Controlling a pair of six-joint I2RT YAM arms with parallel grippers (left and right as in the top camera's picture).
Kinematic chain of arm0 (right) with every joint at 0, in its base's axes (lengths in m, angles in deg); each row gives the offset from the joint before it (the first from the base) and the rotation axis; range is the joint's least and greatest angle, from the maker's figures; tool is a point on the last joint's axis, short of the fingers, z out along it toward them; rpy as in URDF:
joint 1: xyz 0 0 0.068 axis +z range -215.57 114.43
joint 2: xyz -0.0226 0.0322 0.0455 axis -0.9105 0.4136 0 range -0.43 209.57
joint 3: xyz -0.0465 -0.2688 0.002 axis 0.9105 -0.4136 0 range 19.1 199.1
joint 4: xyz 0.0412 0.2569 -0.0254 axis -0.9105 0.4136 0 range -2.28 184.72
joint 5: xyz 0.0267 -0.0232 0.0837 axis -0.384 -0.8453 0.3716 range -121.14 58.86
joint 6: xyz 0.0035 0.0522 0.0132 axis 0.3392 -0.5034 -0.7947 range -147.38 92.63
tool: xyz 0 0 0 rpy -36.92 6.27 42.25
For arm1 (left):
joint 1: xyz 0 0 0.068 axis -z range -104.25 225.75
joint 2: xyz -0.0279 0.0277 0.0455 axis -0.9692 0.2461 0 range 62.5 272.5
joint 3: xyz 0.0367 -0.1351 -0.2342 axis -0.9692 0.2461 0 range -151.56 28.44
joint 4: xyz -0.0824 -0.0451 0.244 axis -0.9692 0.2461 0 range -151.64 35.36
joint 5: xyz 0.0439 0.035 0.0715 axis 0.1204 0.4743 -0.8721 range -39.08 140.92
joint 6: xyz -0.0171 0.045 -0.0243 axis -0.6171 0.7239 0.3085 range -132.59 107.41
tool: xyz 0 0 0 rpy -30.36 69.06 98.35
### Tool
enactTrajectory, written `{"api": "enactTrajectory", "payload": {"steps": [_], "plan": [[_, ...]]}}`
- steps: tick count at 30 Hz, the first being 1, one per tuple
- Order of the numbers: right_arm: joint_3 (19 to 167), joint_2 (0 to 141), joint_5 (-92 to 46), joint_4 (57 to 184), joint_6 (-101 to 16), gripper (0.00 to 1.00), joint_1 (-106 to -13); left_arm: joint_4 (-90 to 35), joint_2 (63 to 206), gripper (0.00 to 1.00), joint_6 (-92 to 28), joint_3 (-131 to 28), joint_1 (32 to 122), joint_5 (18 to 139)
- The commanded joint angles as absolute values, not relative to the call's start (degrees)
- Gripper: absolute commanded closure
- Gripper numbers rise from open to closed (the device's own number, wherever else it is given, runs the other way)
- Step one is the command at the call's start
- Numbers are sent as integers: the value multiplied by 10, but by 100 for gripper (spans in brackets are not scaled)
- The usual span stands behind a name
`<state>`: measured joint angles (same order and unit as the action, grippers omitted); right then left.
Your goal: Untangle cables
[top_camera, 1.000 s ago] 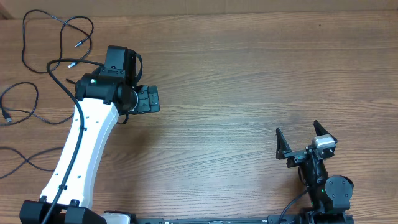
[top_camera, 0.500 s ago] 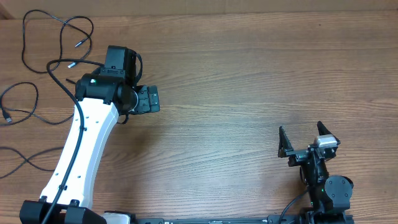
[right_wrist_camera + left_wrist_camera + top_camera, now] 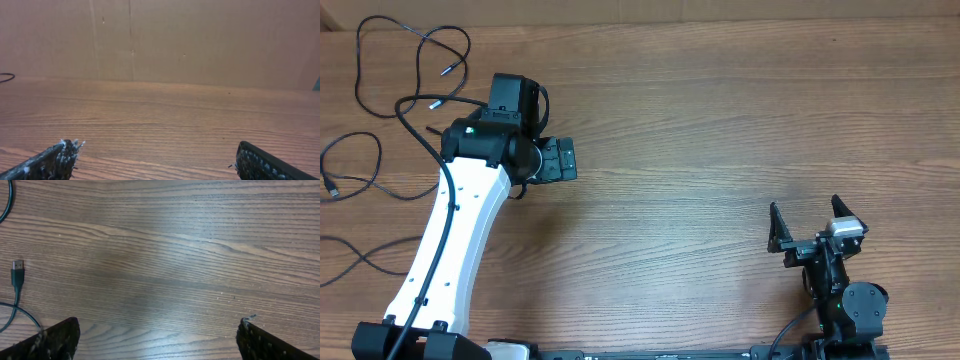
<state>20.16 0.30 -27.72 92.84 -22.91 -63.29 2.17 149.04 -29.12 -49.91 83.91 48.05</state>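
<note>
Overhead, cables: the thin black cables [image 3: 399,106] lie in loose loops at the far left of the brown wooden table [image 3: 720,120], with some loops crossing each other.
Overhead, left pincer: the left pincer [image 3: 558,160] hovers just to the right of the loops. We cannot judge how far it is open from above.
Overhead, right pincer: the right pincer [image 3: 810,225] is near its base and well apart from the cables. It is opened wide and empty.
Left wrist, pincer: both dark fingers [image 3: 55,340] sit at the bottom corners, so the jaws are wide. They hold nothing and touch nothing.
Left wrist, cable end: a black USB plug [image 3: 17,273] lies free on the wood at the left edge, and its cord curves away below it.
Right wrist, pincer: we see the jaws wide and only bare wood between them. A plain brown cardboard wall [image 3: 200,40] is behind.
Right wrist, cables: only a small dark piece shows at the left edge.
Step in hand: we judge that it is the reach for a cable, and no cable is gripped yet.
Advice: we think it is best to take a free end such as the plug, close near it, and pull it slowly away from the crossings so that no knot tightens.
</note>
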Motion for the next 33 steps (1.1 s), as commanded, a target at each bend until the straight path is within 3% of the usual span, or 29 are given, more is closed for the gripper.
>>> {"api": "enactTrajectory", "payload": {"steps": [1,26,33], "plan": [[196,-3,-285,925,-230,0,-630,21,1494,0,-299,-498,837,475],[196,-3,-285,925,-230,0,-630,58,1494,0,-296,-497,837,476],[196,-3,-285,925,-230,0,-630,-23,1441,1,-302,-462,837,481]]}}
